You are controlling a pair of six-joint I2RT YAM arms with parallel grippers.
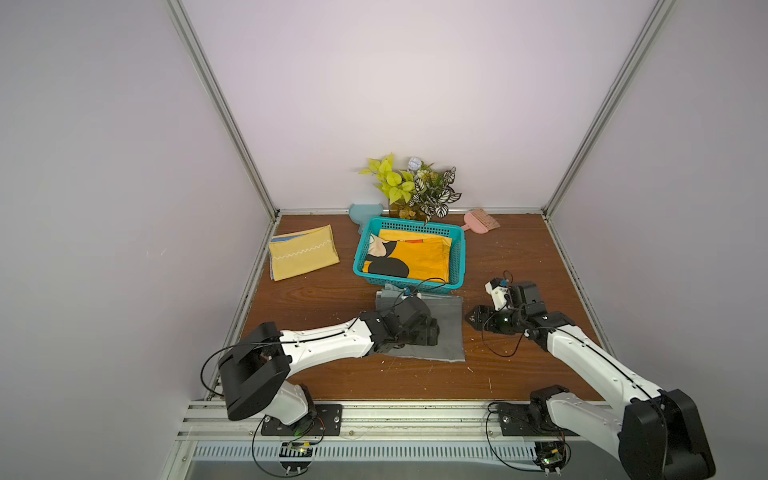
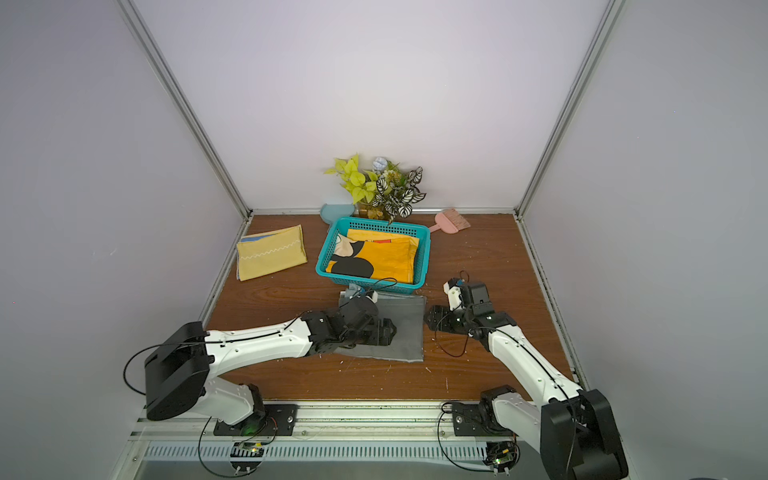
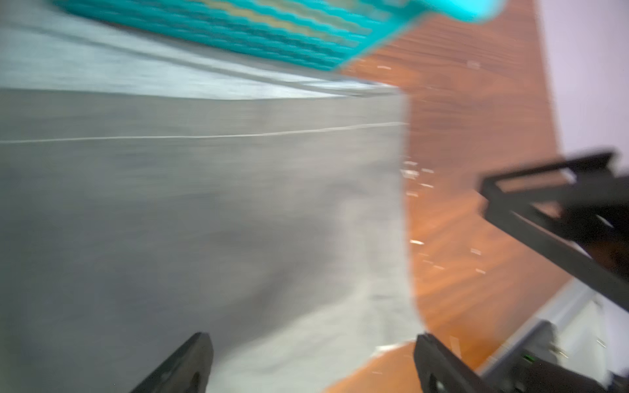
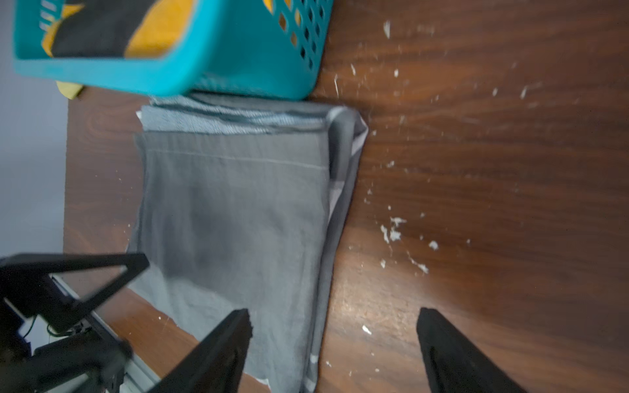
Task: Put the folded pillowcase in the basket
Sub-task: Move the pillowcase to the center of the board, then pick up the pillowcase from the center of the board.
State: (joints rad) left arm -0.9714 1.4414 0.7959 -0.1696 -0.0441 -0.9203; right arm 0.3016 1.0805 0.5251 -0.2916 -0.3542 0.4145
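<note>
We start with the big brown table [image 1: 519,257]. On it sits the basket [image 1: 456,259], and a yellow cloth [image 1: 419,259] with black shapes already lies inside it. The grey pillowcase [image 1: 451,332] is not in the basket yet. It lies flat and folded on the table, on the robot's side of the basket. Its far edge touches the basket's near wall, and we cannot tell if it tucks under.

The left gripper [image 3: 311,343] hangs low over the pillowcase, in front of the basket. Its two fingers are spread wide and it holds nothing. The right gripper [image 4: 335,314] sits in front of the basket's right corner, just off the pillowcase's edge. Its fingers are spread too and it holds nothing. Small white crumbs [image 4: 391,231] dot the table there.

We think the step now is to grab the pillowcase. To do it well, we pinch all the layers at once, one gripper at each side, so the fold stays neat. We slide the fingers low to get under the cloth. Then we lift both sides evenly, over the basket's rim, and lay it on the yellow cloth. Dragging it could push the basket away.
</note>
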